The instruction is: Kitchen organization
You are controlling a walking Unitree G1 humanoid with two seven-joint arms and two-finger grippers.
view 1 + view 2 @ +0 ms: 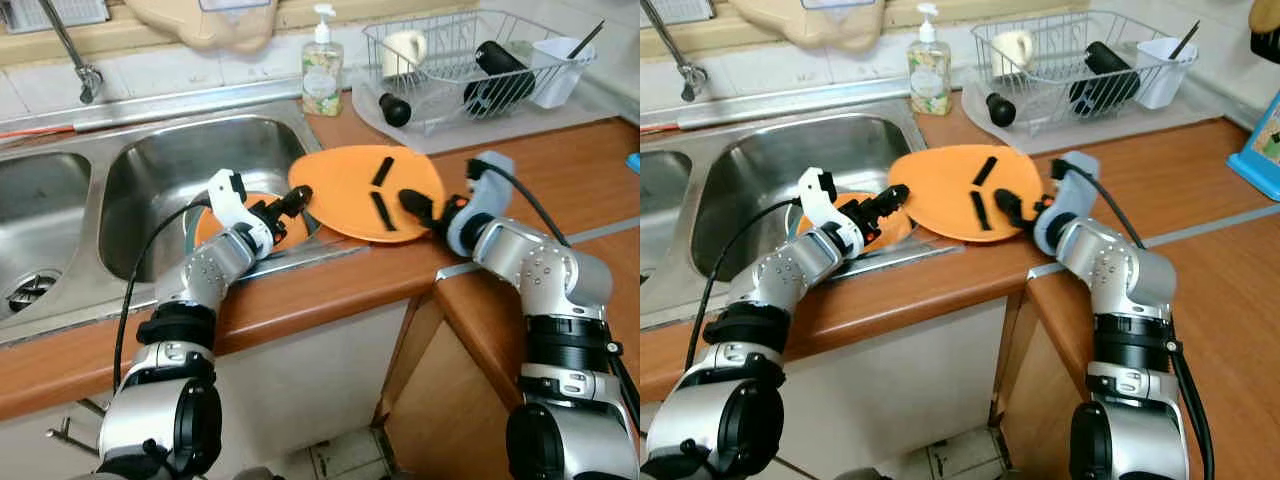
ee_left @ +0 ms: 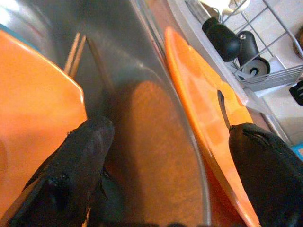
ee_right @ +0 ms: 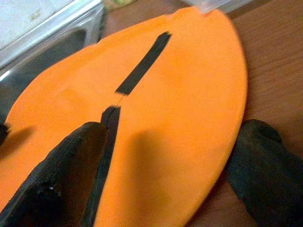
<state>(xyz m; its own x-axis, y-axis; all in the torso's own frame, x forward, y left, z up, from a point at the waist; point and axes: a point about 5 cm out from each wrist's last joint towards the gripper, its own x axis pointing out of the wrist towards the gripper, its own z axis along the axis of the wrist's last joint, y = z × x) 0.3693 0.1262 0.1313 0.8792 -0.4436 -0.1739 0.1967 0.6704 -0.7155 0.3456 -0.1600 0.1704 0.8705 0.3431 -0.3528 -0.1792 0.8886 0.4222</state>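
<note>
A large orange plate with two black strips on it lies on the wooden counter, its left edge overhanging the sink. My right gripper is open at the plate's right rim; one finger is over the plate, the other is beside it on the counter. A second orange plate lies in the right basin. My left gripper hangs open over the basin's edge, between the two plates. Chopsticks lie in the basin.
A soap bottle stands behind the plate. At the back right, a wire dish rack holds a cup, black bottles and a white container. The faucet rises at the back left. The counter turns a corner at the right.
</note>
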